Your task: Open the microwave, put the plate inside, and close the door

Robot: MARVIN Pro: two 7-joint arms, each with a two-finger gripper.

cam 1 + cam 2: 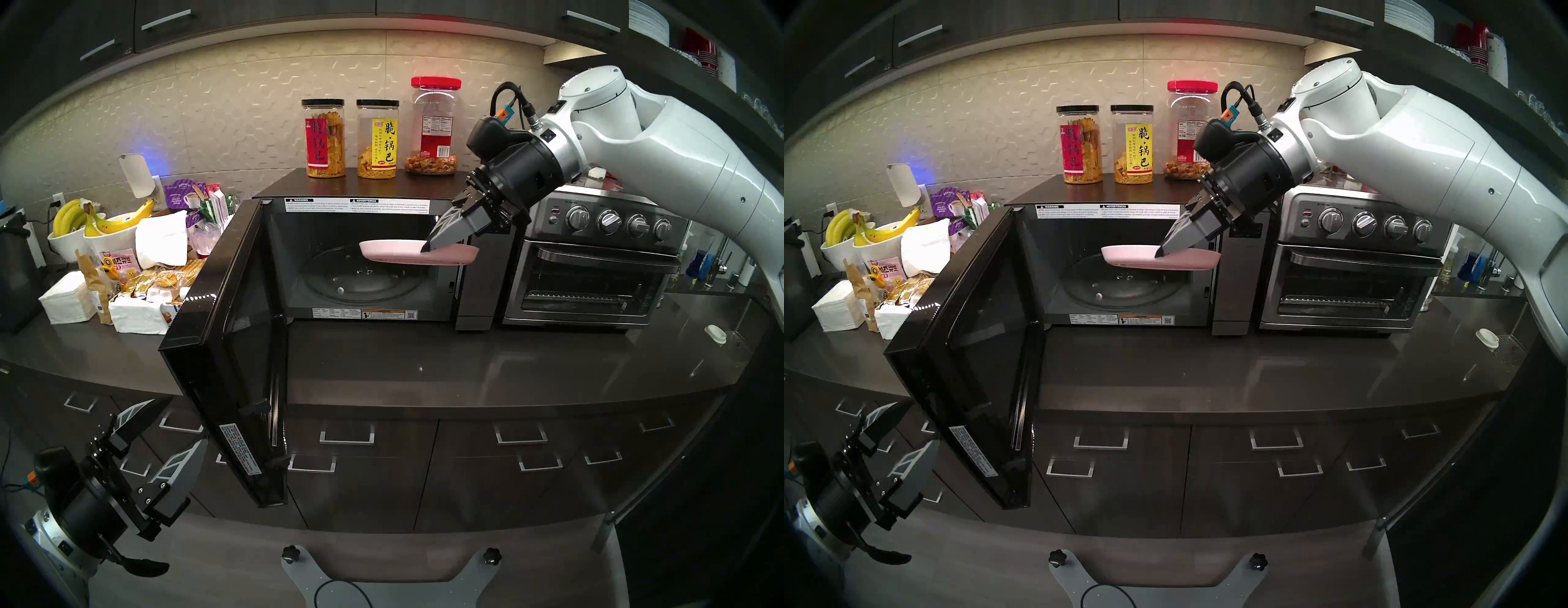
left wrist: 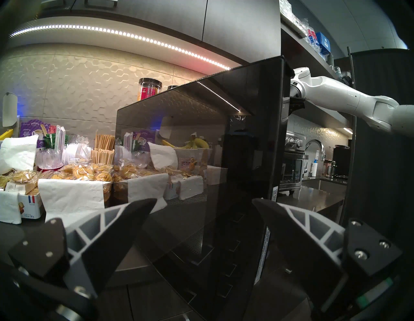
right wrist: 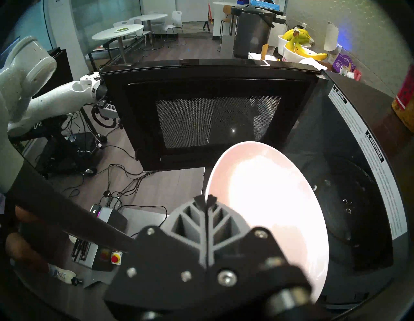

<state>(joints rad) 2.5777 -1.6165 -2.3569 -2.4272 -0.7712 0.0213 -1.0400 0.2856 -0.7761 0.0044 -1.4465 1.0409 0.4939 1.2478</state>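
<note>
The black microwave [image 1: 479,293] stands on the counter with its door [image 1: 220,339] swung wide open to the left. The glass turntable [image 1: 360,280] shows inside the cavity. My right gripper [image 1: 425,249] is shut on the rim of the pink plate [image 1: 390,251] and holds it level at the cavity mouth, above the turntable. The right wrist view shows the plate [image 3: 268,201] pinched at its near edge by the gripper [image 3: 206,199]. My left gripper [image 1: 169,429] is open and empty, low beside the door's outer edge, below the counter. The door [image 2: 201,157] takes up the middle of the left wrist view.
A steel toaster oven [image 1: 594,276] stands right of the microwave. Three snack jars [image 1: 377,138] sit on the microwave's top. Bowls of bananas [image 1: 97,220], napkins and snack packs crowd the counter to the left. A small white lid [image 1: 717,333] lies at the right.
</note>
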